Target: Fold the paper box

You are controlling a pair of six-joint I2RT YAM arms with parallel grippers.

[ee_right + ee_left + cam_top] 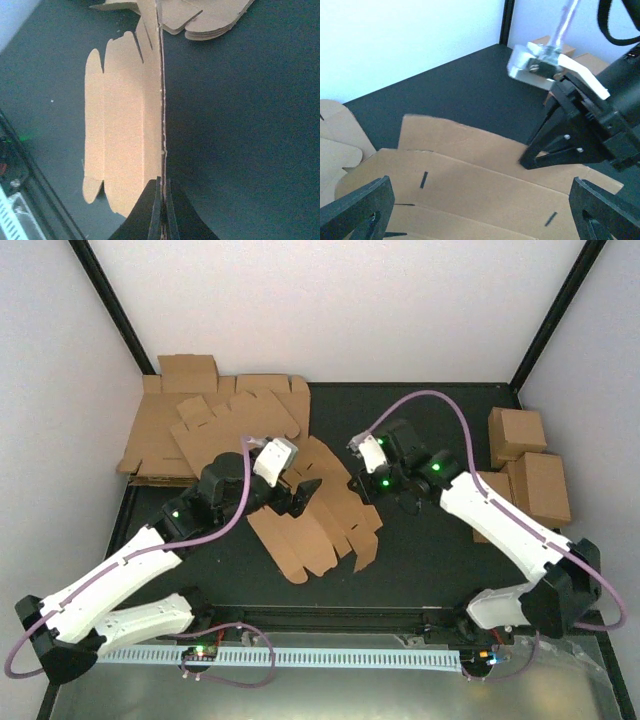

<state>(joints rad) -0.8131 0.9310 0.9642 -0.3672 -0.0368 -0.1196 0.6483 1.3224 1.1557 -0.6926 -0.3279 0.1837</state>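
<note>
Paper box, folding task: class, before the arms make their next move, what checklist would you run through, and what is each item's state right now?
1. Right hand shut on an edge of the paper box: ok.
2. Left hand open and empty: ok.
3. Left hand above a box panel, fingers either side of it: not ok; it is still well above the box.
4. Box free of the heap of blanks: cannot tell; they lie very close.
5. Box folded into shape: not ok; it is mostly a flat blank.
</note>
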